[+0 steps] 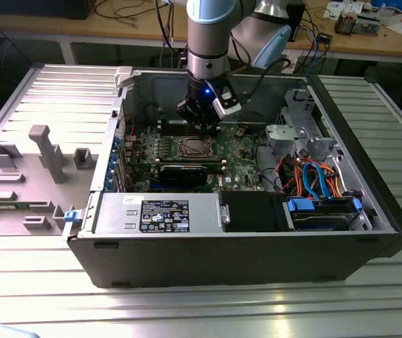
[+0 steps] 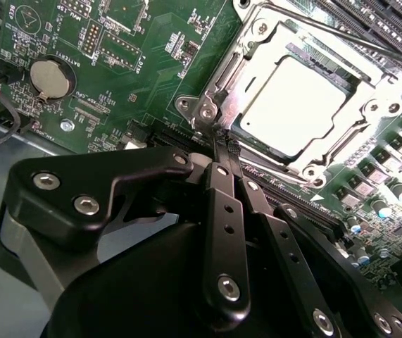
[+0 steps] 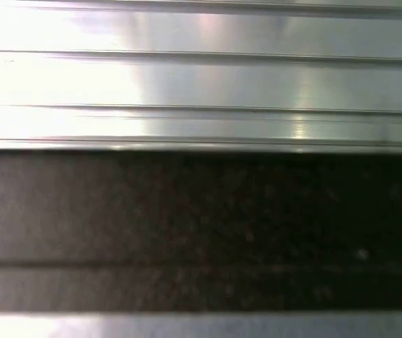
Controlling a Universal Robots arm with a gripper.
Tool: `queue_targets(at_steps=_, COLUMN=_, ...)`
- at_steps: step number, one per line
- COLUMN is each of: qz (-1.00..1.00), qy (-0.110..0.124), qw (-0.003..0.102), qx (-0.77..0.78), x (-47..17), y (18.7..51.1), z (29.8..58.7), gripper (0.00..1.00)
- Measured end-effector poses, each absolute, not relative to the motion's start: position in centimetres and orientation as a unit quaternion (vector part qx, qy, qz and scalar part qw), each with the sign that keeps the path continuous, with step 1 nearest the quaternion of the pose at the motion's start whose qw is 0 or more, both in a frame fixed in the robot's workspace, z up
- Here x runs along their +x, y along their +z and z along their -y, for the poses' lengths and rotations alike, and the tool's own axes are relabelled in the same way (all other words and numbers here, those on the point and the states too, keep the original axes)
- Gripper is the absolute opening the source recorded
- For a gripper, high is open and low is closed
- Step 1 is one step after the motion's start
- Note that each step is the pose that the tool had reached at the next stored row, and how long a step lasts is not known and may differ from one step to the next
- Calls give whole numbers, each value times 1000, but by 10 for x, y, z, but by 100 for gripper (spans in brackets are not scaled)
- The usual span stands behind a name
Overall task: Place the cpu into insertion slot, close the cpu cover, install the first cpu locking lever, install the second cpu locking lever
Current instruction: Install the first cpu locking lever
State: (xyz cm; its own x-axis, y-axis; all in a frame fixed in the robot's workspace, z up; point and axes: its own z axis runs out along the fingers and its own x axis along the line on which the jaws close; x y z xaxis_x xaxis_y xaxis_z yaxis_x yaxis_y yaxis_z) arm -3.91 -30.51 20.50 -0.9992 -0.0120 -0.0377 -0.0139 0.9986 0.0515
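Ribbed aluminium tabletop (image 1: 39, 296) carries an open black computer case (image 1: 243, 260) with its green motherboard (image 2: 137, 77) exposed. In the second wrist view, the small flat square cpu with a silvery-grey metal top (image 2: 296, 105) already lies seated in the square insertion slot with a silver metal rim (image 2: 257, 32), and the thin square silver metal cpu cover (image 2: 352, 95) lies flat around it, framing the chip through its window. The black two-fingered hand (image 2: 223, 143) is narrowed, fingertips together, and stands at the corner of the socket frame next to a screw boss; it grips nothing between the tips. In the exterior view the hand (image 1: 202, 125) hangs low over the board just beside the socket. By judgement, placement and cover closing are complete and the step in hand is the first locking lever. That calls for a firm, controlled push along the socket edge until the thin lever wire (image 2: 341, 32) hooks under its catch.
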Motion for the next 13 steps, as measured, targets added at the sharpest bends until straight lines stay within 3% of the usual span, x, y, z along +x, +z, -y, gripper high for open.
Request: queue_targets(at_steps=13, qz=-1000, qy=16, qw=19, qx=-7, x=-39, y=204, z=305, gripper=11)
